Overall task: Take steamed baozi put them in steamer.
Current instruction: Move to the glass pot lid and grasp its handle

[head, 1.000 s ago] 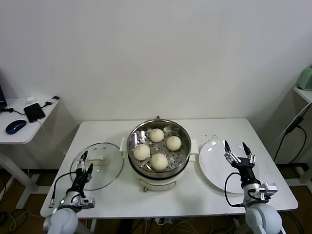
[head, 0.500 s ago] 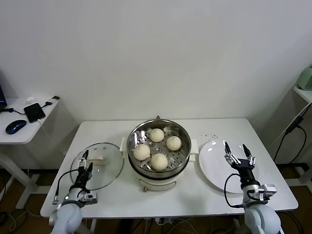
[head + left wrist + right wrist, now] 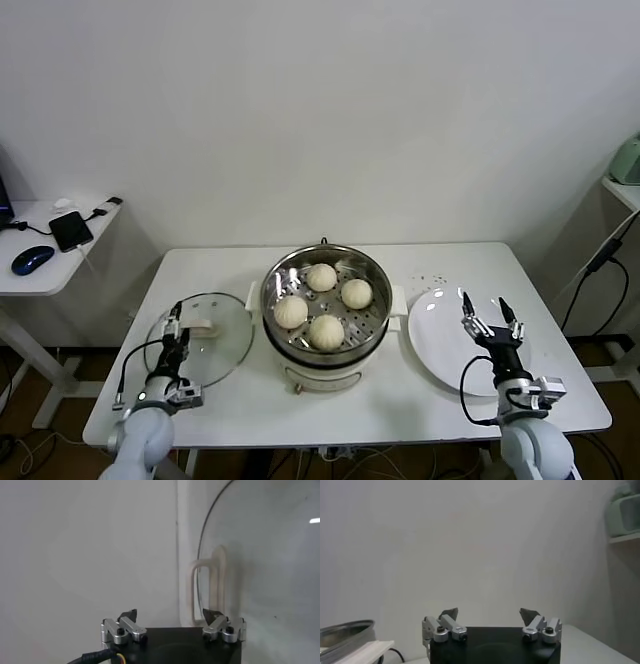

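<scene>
Four cream-white baozi [image 3: 326, 331] lie on the perforated tray inside the shiny steel steamer [image 3: 372, 325] at the table's middle. My left gripper [image 3: 179, 324] is open and empty, low at the front left, over the left edge of the glass lid [image 3: 215, 350]. My right gripper [image 3: 489, 312] is open and empty, over the flat white plate [image 3: 440, 340] at the right. The left wrist view shows the open left gripper [image 3: 170, 614] and the lid's cream handle [image 3: 209, 587]. The right wrist view shows the open right gripper [image 3: 489, 613] and the steamer's rim [image 3: 345, 631].
The white table [image 3: 400, 400] ends close behind both grippers. A side desk [image 3: 40, 275] with a phone and a mouse stands at the far left. A white wall rises behind the table.
My left gripper has shifted a little right and forward along the lid's edge. My right gripper has barely moved. The baozi have not moved.
</scene>
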Robot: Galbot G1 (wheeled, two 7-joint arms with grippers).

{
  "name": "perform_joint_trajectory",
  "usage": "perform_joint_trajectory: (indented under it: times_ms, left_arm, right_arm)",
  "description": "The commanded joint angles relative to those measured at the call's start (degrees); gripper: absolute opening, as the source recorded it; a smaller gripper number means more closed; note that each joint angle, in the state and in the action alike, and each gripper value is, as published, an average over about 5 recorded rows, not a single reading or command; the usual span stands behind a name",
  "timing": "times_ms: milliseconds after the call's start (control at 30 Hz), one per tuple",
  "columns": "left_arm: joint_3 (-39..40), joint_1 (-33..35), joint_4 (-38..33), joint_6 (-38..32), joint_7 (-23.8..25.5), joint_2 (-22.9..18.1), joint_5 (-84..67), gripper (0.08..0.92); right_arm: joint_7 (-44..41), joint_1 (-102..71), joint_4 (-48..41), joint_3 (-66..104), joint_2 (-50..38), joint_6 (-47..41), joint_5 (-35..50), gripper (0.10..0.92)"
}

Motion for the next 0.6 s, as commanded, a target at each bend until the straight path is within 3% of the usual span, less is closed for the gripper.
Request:
perform_joint_trajectory:
  times_ms: [33, 600]
  left_arm:
    - [0.5, -1.6, 1.6, 0.9, -0.3, -0.2, 0.4, 0.823]
    - [1.5, -4.7, 3.8, 2.7, 0.0, -0.9, -0.3, 0.823]
  right_arm:
    - [0.0, 0.2, -0.6, -0.1, 0.2, 0.1, 0.0, 0.823]
    - [0.0, 0.5, -1.1, -0.1, 0.4, 0.0, 0.0, 0.823]
